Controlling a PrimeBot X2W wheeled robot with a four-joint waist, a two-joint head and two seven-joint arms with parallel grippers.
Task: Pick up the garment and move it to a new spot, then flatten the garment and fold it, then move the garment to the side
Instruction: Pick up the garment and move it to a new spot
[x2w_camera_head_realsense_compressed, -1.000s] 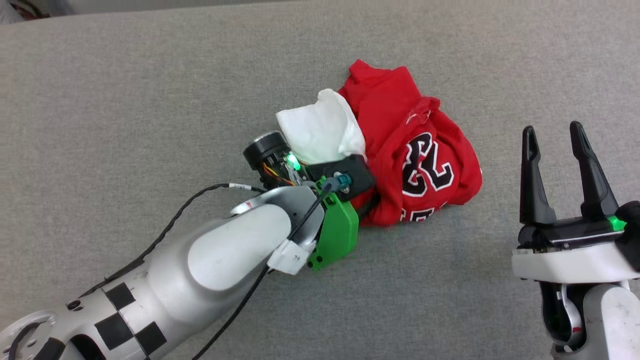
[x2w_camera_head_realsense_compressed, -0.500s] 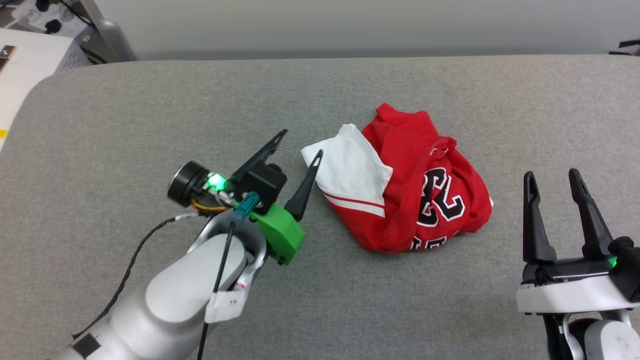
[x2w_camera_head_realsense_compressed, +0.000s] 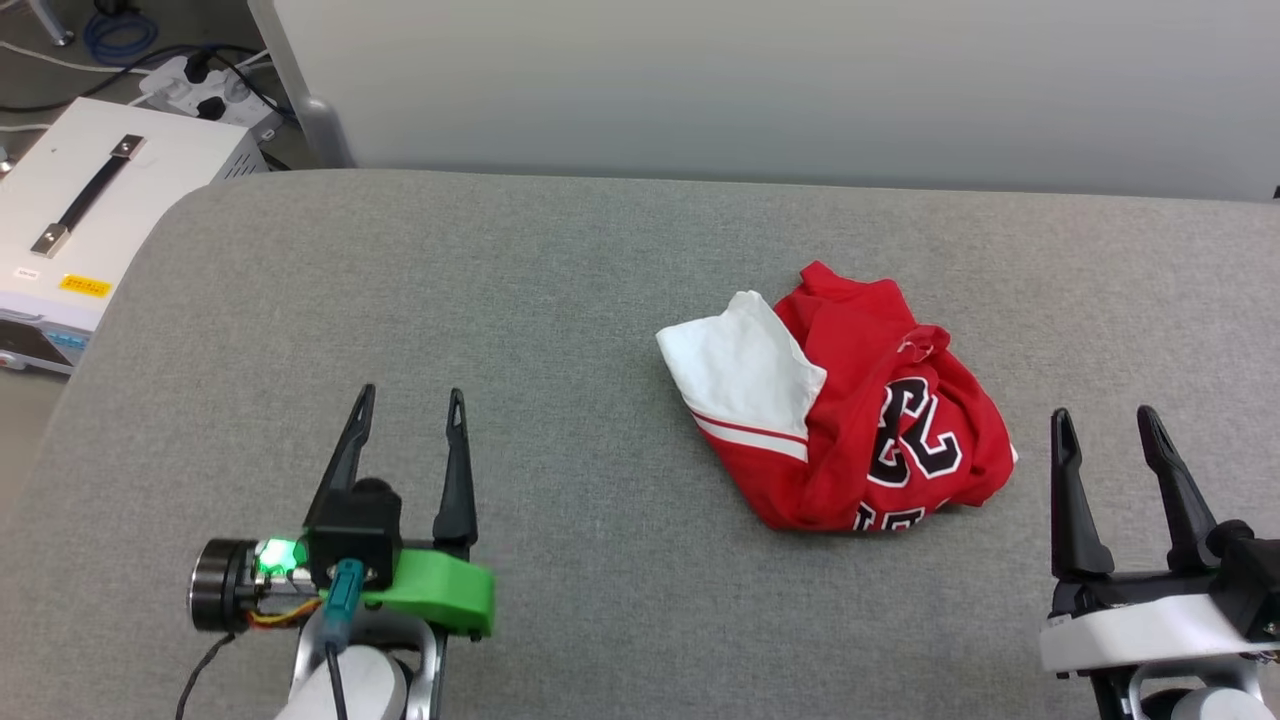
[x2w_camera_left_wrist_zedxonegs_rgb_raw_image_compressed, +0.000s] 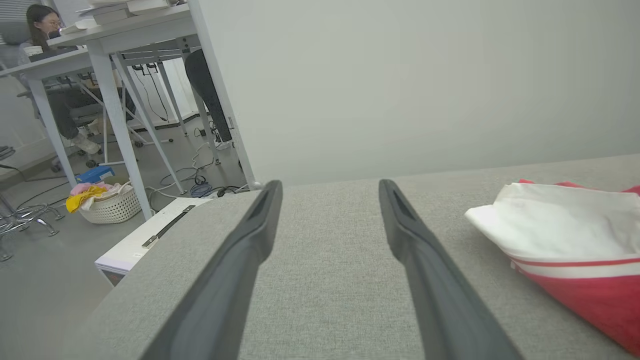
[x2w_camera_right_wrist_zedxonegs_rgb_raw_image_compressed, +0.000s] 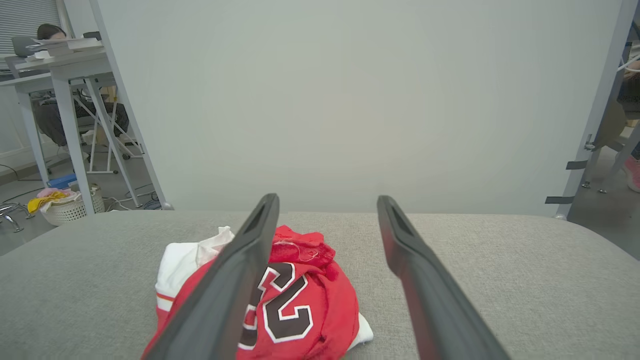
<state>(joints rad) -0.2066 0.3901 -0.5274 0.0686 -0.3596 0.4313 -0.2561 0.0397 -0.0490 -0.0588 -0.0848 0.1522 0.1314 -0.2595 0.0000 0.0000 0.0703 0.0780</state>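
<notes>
Nearest, at the bottom edge of the head view, both arms hover over the grey fabric tabletop. The left gripper is at the lower left, its green mount and a lit green lamp just behind the two dark fingers, which point up the frame with a clear gap between them and nothing held. The right gripper is at the lower right, its fingers likewise spread apart and empty.

Further up the frame, right of centre, the garment lies crumpled in a heap on the tabletop, touching neither gripper and nearer to the right one. It is red, with a white sleeve edged in a red-and-white stripe folded over its left side. A black, white-outlined number shows on its right side, partly lost in the folds, and appears to read 23.

In the left wrist view the white sleeve sits at the right edge of the frame, well clear of the fingers. In the right wrist view the heap lies at lower centre, with the left finger crossing in front of it.

Beyond the garment the tabletop runs bare to its rounded far edge, and a plain pale panel stands behind it.

At the upper left of the head view, off the tabletop, a white box with a dark handle sits on the floor, with a power strip and cables past it.

Furthest, at the left of the left wrist view, are a white basket of yellow and pink cloth, a grey desk, and a person seated behind it.
</notes>
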